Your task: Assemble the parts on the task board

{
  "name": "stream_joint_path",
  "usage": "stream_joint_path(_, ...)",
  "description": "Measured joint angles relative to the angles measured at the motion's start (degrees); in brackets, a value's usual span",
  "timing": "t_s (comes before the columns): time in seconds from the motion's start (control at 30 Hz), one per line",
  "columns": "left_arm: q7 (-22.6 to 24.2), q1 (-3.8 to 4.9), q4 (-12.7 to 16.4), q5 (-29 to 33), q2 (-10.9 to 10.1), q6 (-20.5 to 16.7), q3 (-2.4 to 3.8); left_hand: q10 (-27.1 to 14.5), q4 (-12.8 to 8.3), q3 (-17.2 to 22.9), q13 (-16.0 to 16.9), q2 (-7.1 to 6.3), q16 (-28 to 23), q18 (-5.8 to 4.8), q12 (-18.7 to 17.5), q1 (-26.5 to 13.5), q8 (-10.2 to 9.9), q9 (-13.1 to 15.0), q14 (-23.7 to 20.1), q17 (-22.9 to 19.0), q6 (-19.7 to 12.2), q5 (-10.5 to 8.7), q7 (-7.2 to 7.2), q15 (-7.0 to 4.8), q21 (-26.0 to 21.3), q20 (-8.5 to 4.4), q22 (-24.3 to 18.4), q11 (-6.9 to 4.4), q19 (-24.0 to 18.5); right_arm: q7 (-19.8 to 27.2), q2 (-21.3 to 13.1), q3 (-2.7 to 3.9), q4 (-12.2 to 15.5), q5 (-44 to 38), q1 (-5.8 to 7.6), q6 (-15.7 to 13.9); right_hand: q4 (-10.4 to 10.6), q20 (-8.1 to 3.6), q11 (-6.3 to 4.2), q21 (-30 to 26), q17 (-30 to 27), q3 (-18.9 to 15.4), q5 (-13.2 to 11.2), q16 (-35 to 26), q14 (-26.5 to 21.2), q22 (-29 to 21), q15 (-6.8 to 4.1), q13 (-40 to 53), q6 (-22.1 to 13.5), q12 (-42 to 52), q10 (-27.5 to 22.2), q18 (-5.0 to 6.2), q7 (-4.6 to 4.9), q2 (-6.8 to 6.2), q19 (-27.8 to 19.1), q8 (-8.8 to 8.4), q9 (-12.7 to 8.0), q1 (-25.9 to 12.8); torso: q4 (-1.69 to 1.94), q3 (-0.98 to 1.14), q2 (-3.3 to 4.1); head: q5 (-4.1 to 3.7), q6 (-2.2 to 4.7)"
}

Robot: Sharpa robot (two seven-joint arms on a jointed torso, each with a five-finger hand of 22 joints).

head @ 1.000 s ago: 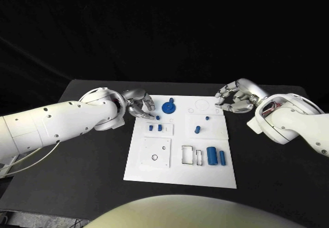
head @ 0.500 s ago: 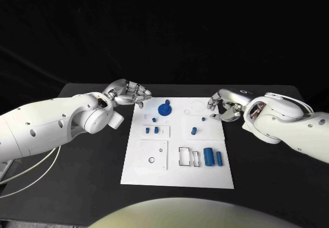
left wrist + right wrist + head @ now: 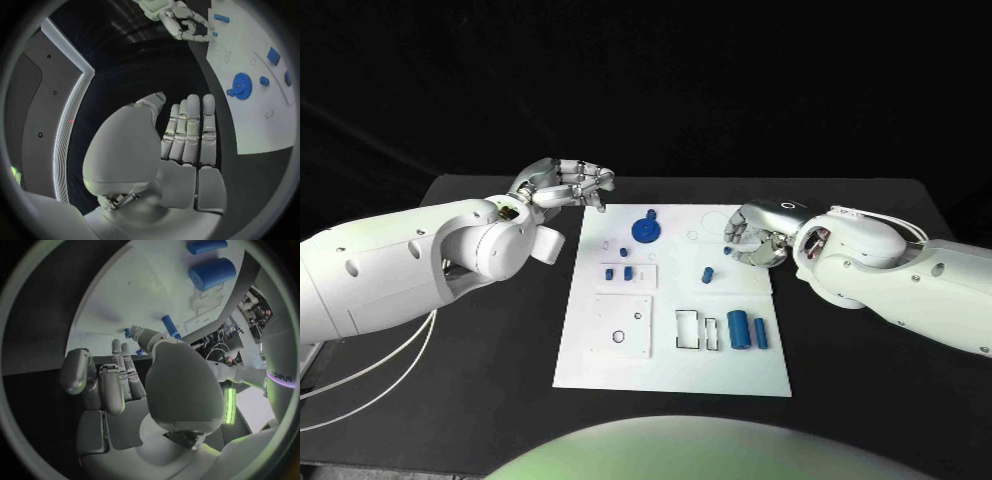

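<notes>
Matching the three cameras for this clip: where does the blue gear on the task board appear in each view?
Head view: the blue gear sits near the far end of the task board, between the two robot hands.
Left wrist view: the gear lies on the board beyond the left robot hand.
Right wrist view: I cannot make it out.
Shared landmark: the large blue cylinder, also at.

Lying in the middle of the table (image 3: 473,400): the board (image 3: 675,372), with the gear (image 3: 646,229) on its far end and two small pegs (image 3: 619,271) nearer, left of a lone peg (image 3: 708,273). Lying side by side near the board's right edge, closer in: a thick cylinder (image 3: 738,328) and a thin one (image 3: 762,333). Hanging over the far left corner, the left hand (image 3: 568,184); over the far right edge, the right hand (image 3: 750,237).
</notes>
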Motion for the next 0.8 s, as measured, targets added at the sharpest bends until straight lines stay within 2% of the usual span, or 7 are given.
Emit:
stream_joint_path(0.1,0.81,0.00,0.12,0.95,0.00,-0.16,0.00,0.00,0.00,0.00,0.00,0.00,0.00,0.00,0.00,0.00,0.00,0.00,0.00,0.00,0.00,0.00,0.00,0.00,0.00,0.00,0.00,0.00,0.00,-0.19,0.57,-0.01,-0.33,-0.30,-0.16,-0.04,-0.10,0.30,0.02,0.39,0.21,0.57,0.00,0.00,0.00,0.00,0.00,-0.31,0.51,-0.29,0.63,-0.01,0.10,0.22,0.30,0.00,-0.04,-0.23,-0.03,0.02,-0.03,0.06,-0.01)
stream_joint_path(0.5,1.86,0.00,0.16,2.61,0.01,-0.59,0.00,0.21,-0.15,0.63,-0.26,0.00,-0.35,-0.01,0.00,0.00,0.23,0.00,0.41,-0.07,0.20,0.45,-0.20,0.00,-0.22,-0.20,-0.22,-0.21,0.21,-0.54,2.32,0.02,-1.81,-0.61,-0.71,-0.09,-1.34,-0.21,-0.48,2.91,0.37,4.18,-1.14,0.57,0.00,-0.01,0.00,-1.30,1.94,-1.11,3.43,0.00,-0.51,0.88,1.64,0.00,-0.05,-0.89,-0.03,0.08,-0.05,0.18,0.03)
stream_joint_path(0.8,1.82,0.00,0.22,3.15,0.02,-0.87,0.00,0.21,-0.31,1.11,-0.37,0.00,-0.35,-0.01,0.00,0.00,0.23,-0.04,0.41,-0.12,0.20,0.73,-0.20,0.00,-0.22,-0.20,-0.29,-0.20,0.21,-0.90,2.81,0.23,-2.24,-0.83,-0.89,-0.06,-1.94,-0.53,-0.92,4.48,0.37,5.25,-1.59,0.57,-0.04,0.04,-0.04,-1.37,3.11,-1.33,5.23,0.00,-0.86,1.27,2.37,0.84,0.46,-1.28,-0.04,0.07,-0.04,0.35,-0.34)
